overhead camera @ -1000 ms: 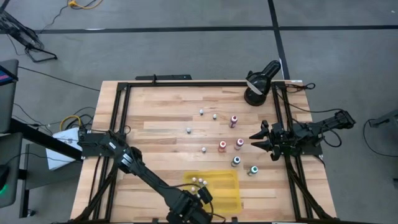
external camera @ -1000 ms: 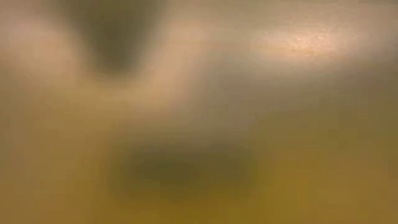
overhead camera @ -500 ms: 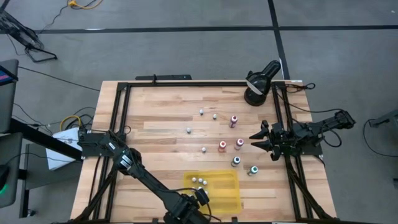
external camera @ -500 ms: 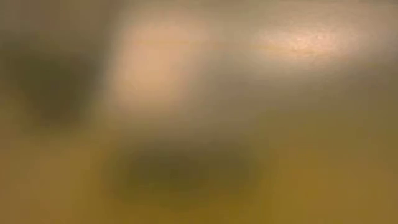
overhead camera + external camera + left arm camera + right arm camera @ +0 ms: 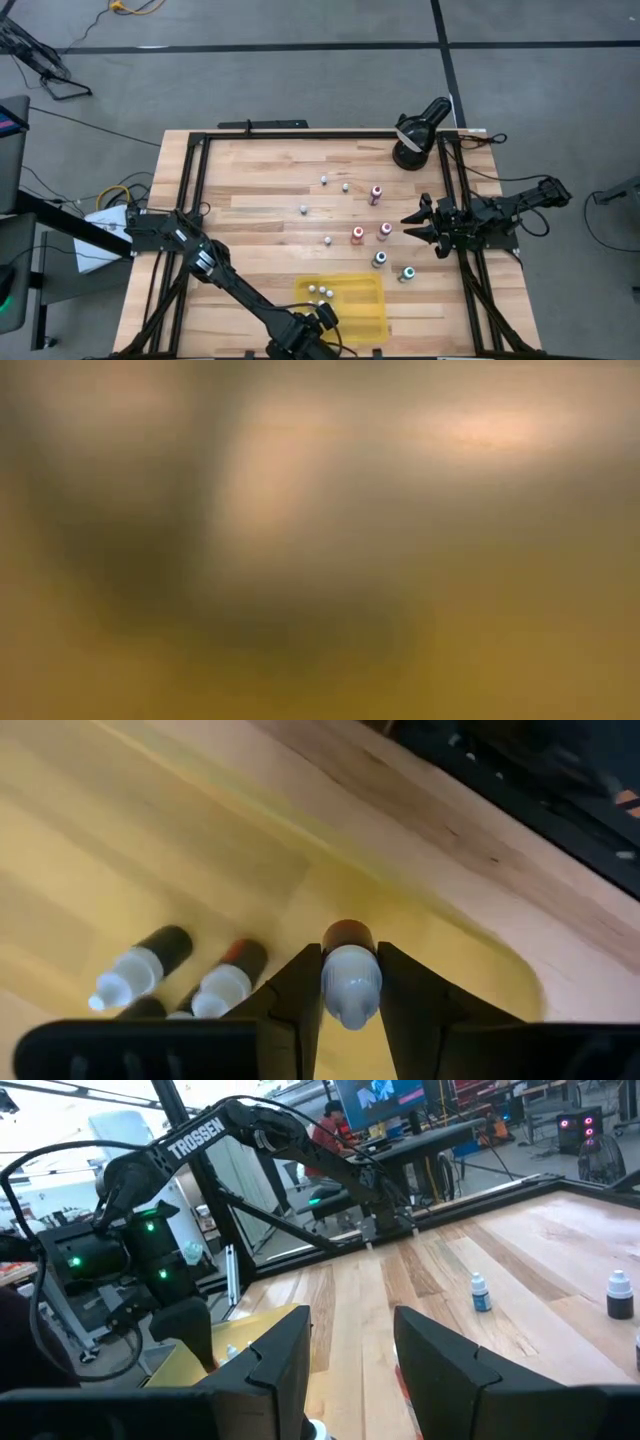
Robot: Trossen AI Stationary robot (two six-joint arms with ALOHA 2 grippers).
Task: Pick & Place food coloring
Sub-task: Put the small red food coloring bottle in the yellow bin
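Two pincers to watch. Your left pincer (image 5: 322, 316) sits over the yellow tray (image 5: 365, 310) at the bench's (image 5: 260, 215) front edge, fingers (image 5: 290, 1000) closed tight on a white-capped bottle (image 5: 349, 975) w/ dark red contents. Other white-capped bottles (image 5: 318, 291) lie in the tray's back left corner, just beside it. Your right pincer (image 5: 412, 224) waits near the bench's right edge, fingers part open, nothing between them. More bottles, approx. nine, stand scattered mid-bench (image 5: 358, 235) toward the right edge, some w/ pink, red or teal tops. Low view is all blur; can't tell anything from it.
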